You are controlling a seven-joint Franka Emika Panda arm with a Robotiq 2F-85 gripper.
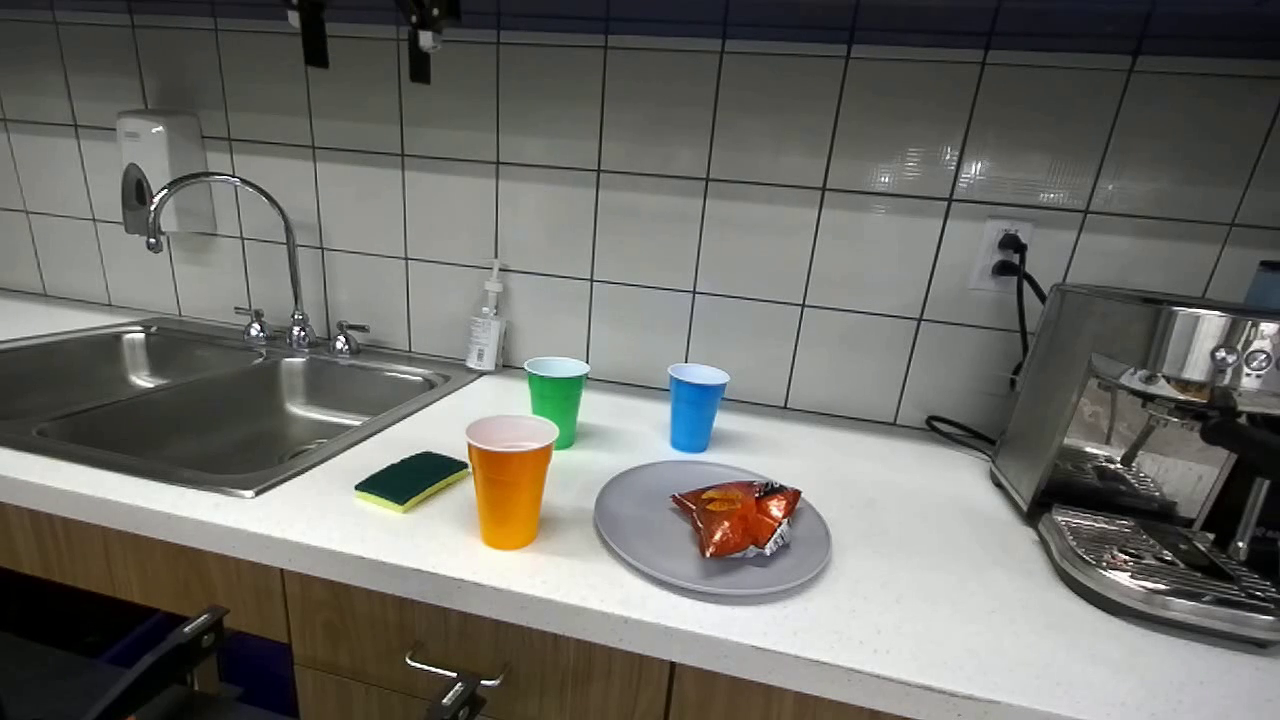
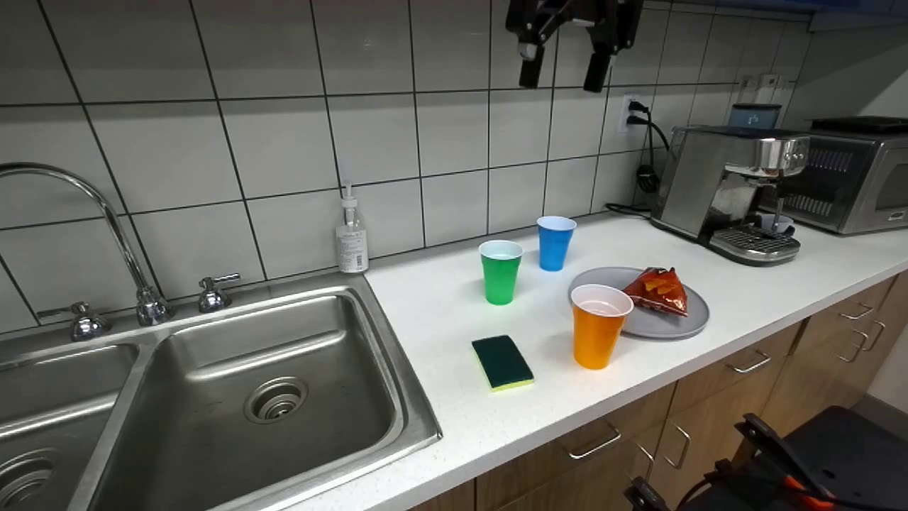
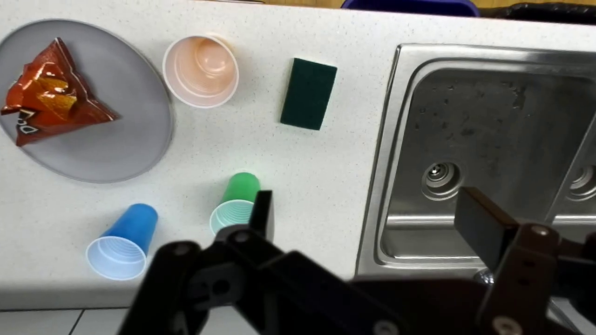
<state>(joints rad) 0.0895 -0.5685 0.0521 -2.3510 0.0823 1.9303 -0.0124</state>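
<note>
1. Your fingers (image 2: 596, 73) are spread wide, nothing in 'em, way above the counter (image 2: 443, 326).
2. Nearest, I'd say: the green cup (image 2: 501, 277), upright well below them, right of the sink (image 2: 206, 426), beyond the sponge (image 2: 502, 362).

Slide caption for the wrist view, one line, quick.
Empty, open gripper above a counter with green cup, blue cup, orange cup, sponge, snack bag on a gray plate, and sink.

Nothing fully readable to me: partial white letters (image 3: 27, 128) on the snack bag (image 3: 56, 100), tiny print (image 2: 353, 250) on the pump bottle (image 2: 351, 231).
</note>
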